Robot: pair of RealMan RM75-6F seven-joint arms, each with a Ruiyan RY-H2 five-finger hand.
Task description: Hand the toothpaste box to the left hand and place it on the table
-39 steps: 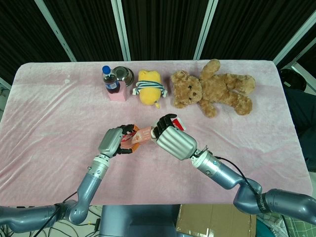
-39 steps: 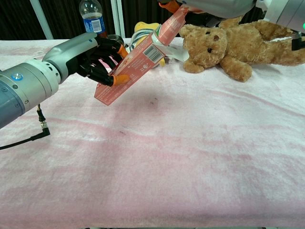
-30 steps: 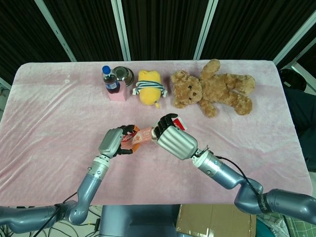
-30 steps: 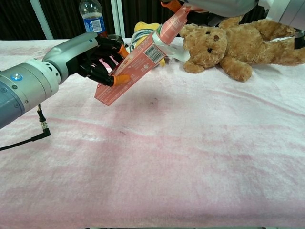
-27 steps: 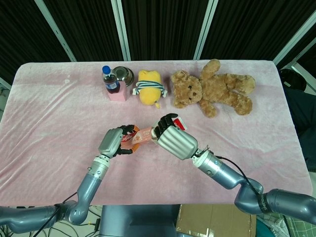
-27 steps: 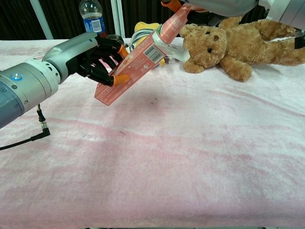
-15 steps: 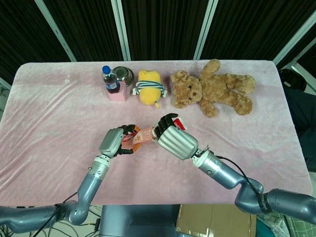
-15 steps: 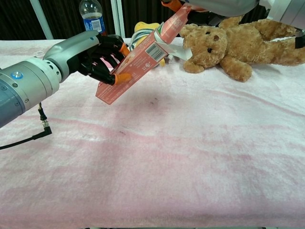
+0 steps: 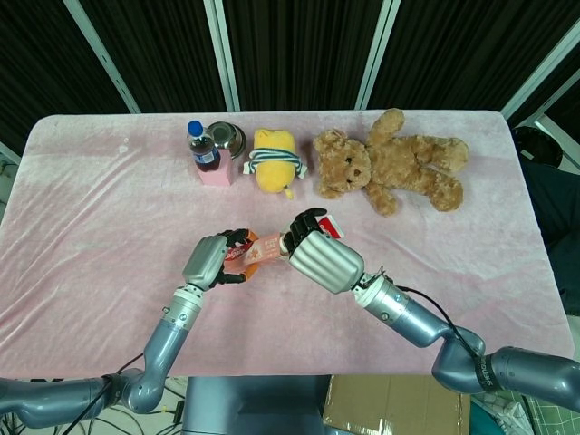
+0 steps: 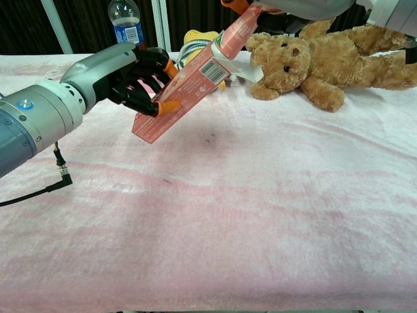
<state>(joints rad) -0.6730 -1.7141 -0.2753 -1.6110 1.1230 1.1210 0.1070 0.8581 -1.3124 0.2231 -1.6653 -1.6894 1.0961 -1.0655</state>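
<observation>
Box [image 10: 189,81], held above the table [image 10: 260,195] between both hands. Chest view: left hand [image 10: 133,78] grips its lower end, with the barcode and tilt visible; the right hand [image 10: 273,6] is cut off at the top edge. Head view: right hand [image 9: 317,254] clasps the upper end and covers only that end of the box [image 9: 256,252]; left hand [image 9: 210,258] grips the other.

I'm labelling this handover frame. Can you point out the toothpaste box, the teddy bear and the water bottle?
toothpaste box [image 10: 189,85]: chest view, on its pink side panel below the barcode.
teddy bear [image 9: 343,165]: head view, on its face.
water bottle [image 9: 203,150]: head view, on its body below the blue cap.
</observation>
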